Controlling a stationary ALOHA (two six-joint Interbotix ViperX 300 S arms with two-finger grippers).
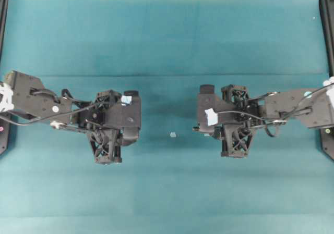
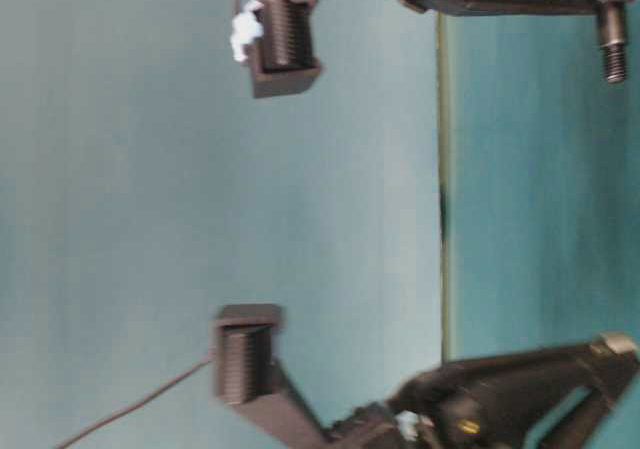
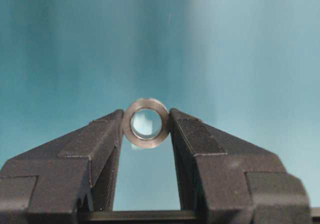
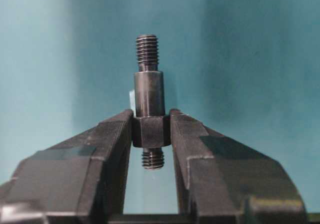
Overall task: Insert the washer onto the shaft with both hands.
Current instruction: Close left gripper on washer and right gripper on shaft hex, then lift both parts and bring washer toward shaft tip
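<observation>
In the left wrist view, the washer (image 3: 146, 123), a silvery ring with its hole facing the camera, sits pinched between the tips of my left gripper (image 3: 146, 126), above the teal table. In the right wrist view my right gripper (image 4: 151, 132) is shut on the shaft (image 4: 149, 92). It grips the thicker hexagonal middle, with one threaded end pointing away and the other short threaded end pointing back between the fingers. The table-level view shows the shaft's (image 2: 612, 41) threaded end sticking out at top right. From overhead, the two wrists (image 1: 112, 122) (image 1: 229, 120) face each other and hide the washer, but the shaft's end shows.
A tiny pale square bit (image 1: 173, 135) lies on the teal cloth between the two arms. Black frame rails (image 1: 327, 36) (image 1: 2, 25) run along both side edges of the table. Cables loop along each forearm.
</observation>
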